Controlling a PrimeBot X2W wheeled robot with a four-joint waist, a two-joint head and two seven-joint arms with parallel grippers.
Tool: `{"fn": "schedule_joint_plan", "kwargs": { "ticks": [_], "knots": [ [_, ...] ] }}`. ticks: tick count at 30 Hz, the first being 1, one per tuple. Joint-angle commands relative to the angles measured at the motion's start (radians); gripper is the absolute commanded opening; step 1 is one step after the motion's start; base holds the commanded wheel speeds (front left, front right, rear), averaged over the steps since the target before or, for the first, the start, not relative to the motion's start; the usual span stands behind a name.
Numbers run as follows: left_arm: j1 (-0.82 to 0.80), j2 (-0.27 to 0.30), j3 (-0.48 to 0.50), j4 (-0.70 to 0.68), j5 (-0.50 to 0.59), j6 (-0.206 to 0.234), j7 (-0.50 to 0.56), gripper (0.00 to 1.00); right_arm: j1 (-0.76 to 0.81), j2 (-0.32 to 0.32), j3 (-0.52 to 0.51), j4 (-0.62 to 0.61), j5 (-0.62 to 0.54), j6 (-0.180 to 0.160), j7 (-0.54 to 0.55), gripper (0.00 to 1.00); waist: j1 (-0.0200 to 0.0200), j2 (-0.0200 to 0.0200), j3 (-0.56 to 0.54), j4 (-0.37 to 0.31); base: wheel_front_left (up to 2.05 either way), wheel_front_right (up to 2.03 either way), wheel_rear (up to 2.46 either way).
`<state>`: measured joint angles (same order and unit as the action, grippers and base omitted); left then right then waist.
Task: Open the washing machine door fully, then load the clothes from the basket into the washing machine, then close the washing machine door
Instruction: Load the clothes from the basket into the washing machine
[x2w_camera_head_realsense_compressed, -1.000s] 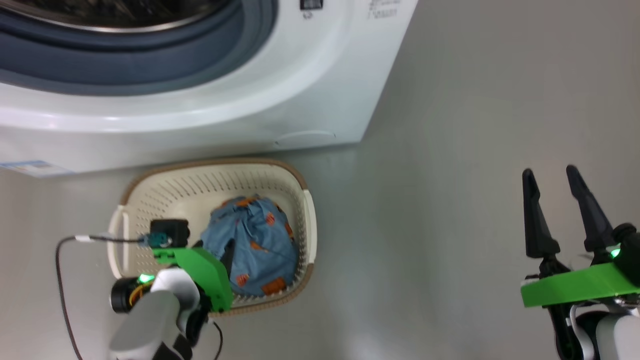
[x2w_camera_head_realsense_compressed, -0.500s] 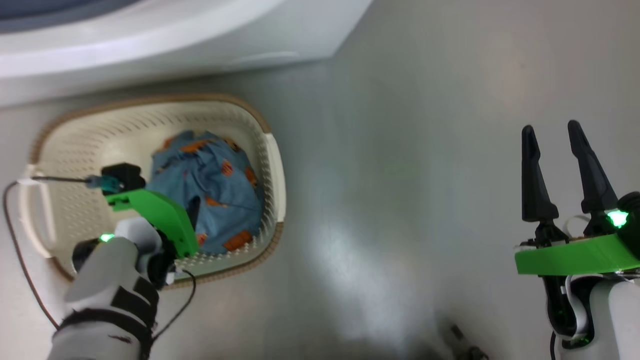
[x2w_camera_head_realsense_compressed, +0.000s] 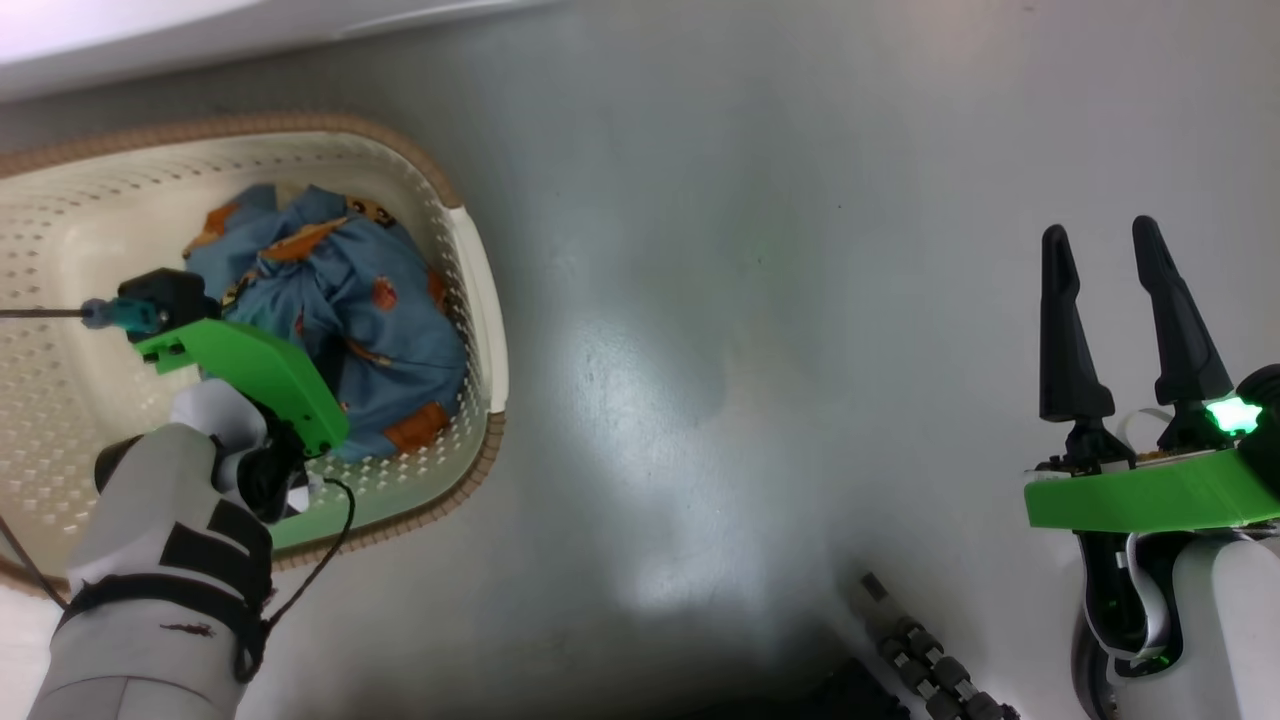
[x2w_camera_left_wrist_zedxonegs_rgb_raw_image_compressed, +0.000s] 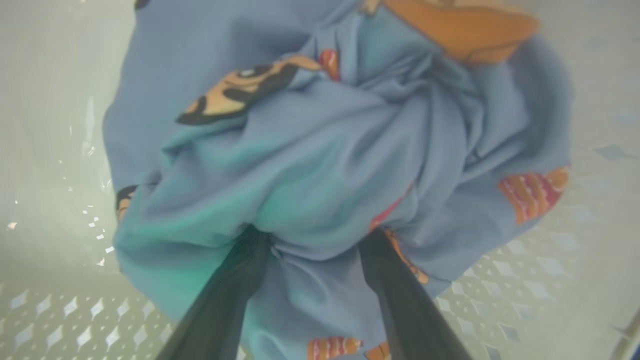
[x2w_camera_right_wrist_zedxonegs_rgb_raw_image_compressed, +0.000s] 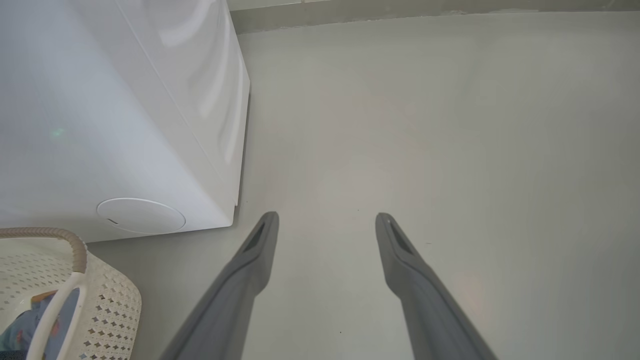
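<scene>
- Grey, smooth floor (x2w_camera_head_realsense_compressed: 700, 300) carries everything. The basket (x2w_camera_head_realsense_compressed: 478, 300) stands on it close in front of the washing machine (x2w_camera_right_wrist_zedxonegs_rgb_raw_image_compressed: 125, 125). The clothes (x2w_camera_head_realsense_compressed: 370, 310) lie as one blue lump inside the basket, toward its right wall.
- The left pincer (x2w_camera_left_wrist_zedxonegs_rgb_raw_image_compressed: 316, 237) is down in the basket. Its two dark fingers are spread apart, with the tips sunk into the fabric and a thick fold between them. They seem not closed on the fold yet, but the cloth hides the tips, so I am not fully sure.
- The right pincer (x2w_camera_head_realsense_compressed: 1100, 235) hovers above bare floor, well apart from the basket, with its fingers apart and holding nothing.
- The step in hand, as I judge it, is taking the clothes out of the basket for loading.
- To do it well, close the fingers fully on the fold before lifting, because soft fabric slips easily from a shallow bite.
- Lift straight up until the hanging ends clear the brown rim. Otherwise the light basket may be dragged or tipped.
- Take the whole lump if possible, because a trailing part may drop to the floor on the way to the machine.
- Keep the right arm aside, out of that path.
</scene>
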<state>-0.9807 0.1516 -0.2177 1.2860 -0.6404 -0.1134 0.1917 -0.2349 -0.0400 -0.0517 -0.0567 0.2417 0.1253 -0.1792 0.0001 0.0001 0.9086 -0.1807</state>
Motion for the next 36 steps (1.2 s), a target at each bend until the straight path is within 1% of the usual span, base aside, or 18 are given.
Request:
{"fn": "schedule_joint_plan", "kwargs": {
  "ticks": [1, 9, 14, 21, 30, 33, 36],
  "knots": [
    [0.026, 0.031, 0.022, -0.001, -0.01, 0.003, -0.015, 0.0, 0.014, -0.01, 0.017, -0.015, 0.009, 0.005, -0.014, 1.0, -0.0001, -0.0001, 0.016, -0.009, 0.0, 0.0, 0.0],
    [0.042, 0.022, 0.018, 0.001, -0.015, 0.001, -0.065, 0.0, 0.009, -0.01, 0.01, -0.019, 0.003, 0.005, -0.011, 1.0, -0.0001, -0.0001, 0.006, 0.004, 0.0, 0.0, 0.0],
    [0.053, 0.008, 0.005, 0.002, -0.009, -0.003, -0.117, 0.0, 0.015, -0.01, -0.003, -0.022, -0.001, 0.005, -0.009, 1.0, -0.0001, -0.0001, -0.007, 0.02, 0.0, 0.0, 0.0],
    [0.058, -0.005, -0.027, 0.0, 0.021, -0.003, -0.248, 0.0, 0.018, -0.01, -0.018, -0.027, -0.01, 0.005, 0.0, 1.0, -0.0001, -0.0001, -0.04, 0.047, 0.0, 0.0, 0.0],
    [0.104, -0.018, -0.039, -0.004, 0.033, -0.002, -0.413, 0.0, 0.039, -0.01, -0.044, -0.027, -0.021, 0.005, 0.012, 1.0, -0.0001, -0.0001, -0.139, 0.078, 0.0, 0.0, 0.0],
    [0.129, -0.021, -0.039, -0.026, 0.039, 0.01, -0.442, 0.0, 0.05, -0.01, -0.054, -0.026, -0.026, 0.005, 0.018, 1.0, -0.0001, -0.0001, -0.179, 0.09, 0.0, 0.0, 0.0],
    [0.159, -0.024, -0.033, -0.069, 0.048, 0.033, -0.452, 0.0, 0.064, -0.01, -0.065, -0.028, -0.035, 0.005, 0.026, 1.0, -0.0001, -0.0001, -0.22, 0.108, 0.0, 0.0, 0.0]
  ]
}}
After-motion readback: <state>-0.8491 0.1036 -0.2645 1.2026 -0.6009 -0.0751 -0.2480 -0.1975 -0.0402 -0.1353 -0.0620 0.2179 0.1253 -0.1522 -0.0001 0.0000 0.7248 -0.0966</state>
